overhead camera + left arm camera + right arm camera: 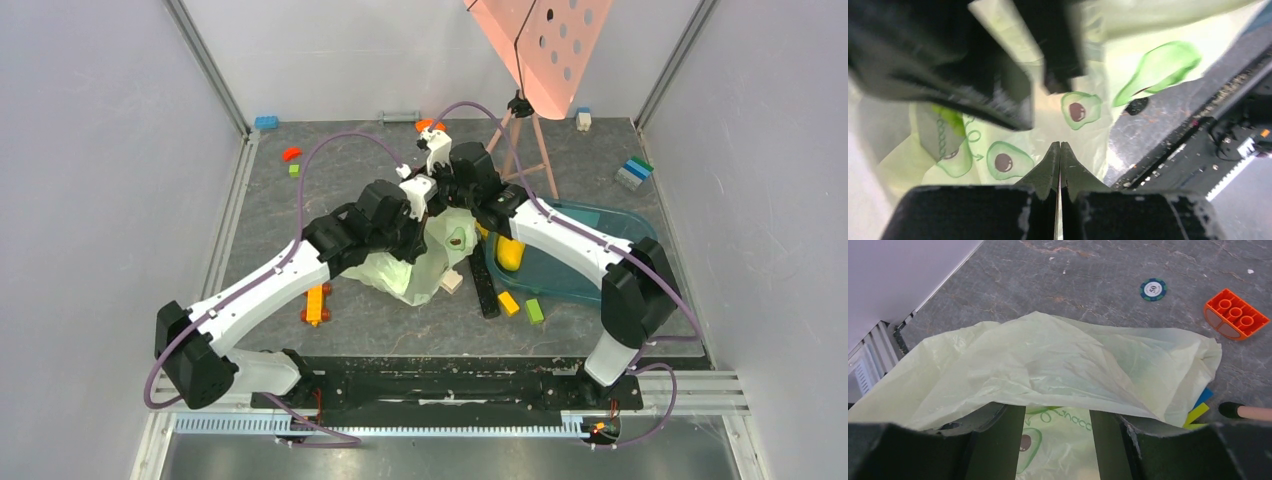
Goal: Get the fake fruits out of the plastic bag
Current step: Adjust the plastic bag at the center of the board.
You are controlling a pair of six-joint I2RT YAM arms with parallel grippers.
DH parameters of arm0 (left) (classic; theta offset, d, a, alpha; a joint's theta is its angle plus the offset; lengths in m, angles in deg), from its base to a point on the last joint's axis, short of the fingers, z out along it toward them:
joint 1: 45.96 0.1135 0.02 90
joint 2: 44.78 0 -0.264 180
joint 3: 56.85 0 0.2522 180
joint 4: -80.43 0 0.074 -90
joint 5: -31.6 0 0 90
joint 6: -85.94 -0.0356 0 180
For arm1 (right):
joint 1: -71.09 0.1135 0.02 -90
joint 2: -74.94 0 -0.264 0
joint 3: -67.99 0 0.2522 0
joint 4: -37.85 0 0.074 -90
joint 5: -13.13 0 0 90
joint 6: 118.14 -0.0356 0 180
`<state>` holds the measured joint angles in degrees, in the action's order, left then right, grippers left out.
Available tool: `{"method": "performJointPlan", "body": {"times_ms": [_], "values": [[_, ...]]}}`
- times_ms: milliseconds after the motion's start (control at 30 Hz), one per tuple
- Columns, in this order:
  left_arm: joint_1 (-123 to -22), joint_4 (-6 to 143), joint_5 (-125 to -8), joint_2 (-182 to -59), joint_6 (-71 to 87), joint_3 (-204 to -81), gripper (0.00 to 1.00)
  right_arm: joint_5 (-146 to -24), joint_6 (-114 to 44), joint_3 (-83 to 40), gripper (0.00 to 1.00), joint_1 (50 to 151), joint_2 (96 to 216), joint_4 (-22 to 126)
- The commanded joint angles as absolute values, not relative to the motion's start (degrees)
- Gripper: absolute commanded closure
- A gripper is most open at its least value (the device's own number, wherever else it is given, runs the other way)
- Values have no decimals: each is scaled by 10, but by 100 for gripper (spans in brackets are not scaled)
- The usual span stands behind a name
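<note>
Left tool (1059, 147): fingers pressed together along their inner faces; tips rest against the avocado-printed film of the plastic bag (415, 265). Whether film is trapped between them cannot be told.
Right tool (1055, 425): fingers stand apart. The upper layer of the bag drapes over the fingertips and hides them; printed film shows in the gap between the fingers.
Arm position: both arms reach from the near edge and meet over the middle of the surface (600, 160), above the bag, one from each side.
Bag location: pale green and crumpled, lying at the middle of the surface beneath both wrists. Its contents cannot be told through the film.
Yellow oblong fruit (510, 252): lies in the teal tray (570, 275), at its left end, outside the bag and partly covered by the right arm.
Tray location: just right of the bag, toward the right edge of the surface.
Near-side items: beige block (452, 282) just beside the bag's near-right side; yellow brick (509, 303) and green brick (535, 311) near the tray's near rim; toy car (316, 303) left of the bag.
Far-side items: orange brick (1237, 314) and poker chip (1153, 289) on bare surface beyond the bag, apart from each other; blue brick (266, 122) at the far-left corner; tripod (527, 140) carrying a pink perforated panel toward the far edge.
</note>
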<state>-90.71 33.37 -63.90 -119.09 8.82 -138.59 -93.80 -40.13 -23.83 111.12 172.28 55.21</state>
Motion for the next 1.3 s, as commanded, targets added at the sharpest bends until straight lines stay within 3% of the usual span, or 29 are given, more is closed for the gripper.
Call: {"method": "performJointPlan", "body": {"times_ms": [0, 300, 500, 800, 1067, 1267], "values": [[-908, 373, -545, -1181, 136, -1358, 98, -889, -405, -226, 48, 1108, 1697, 548], [-902, 381, -428, -1161, 194, -1300, 98, -786, -399, -171, 49, 1107, 1668, 568], [-886, 413, -415, -1125, 222, -1244, 98, -772, -388, -118, 48, 1107, 1623, 550], [-880, 444, -430, -1112, 226, -1210, 98, -924, -322, -51, 49, 1113, 1515, 481], [-879, 468, -433, -1097, 237, -1193, 98, -987, -297, -41, 48, 1132, 1470, 507], [-879, 482, -439, -1096, 243, -1189, 98, -979, -261, -50, 28, 1139, 1394, 535]]}}
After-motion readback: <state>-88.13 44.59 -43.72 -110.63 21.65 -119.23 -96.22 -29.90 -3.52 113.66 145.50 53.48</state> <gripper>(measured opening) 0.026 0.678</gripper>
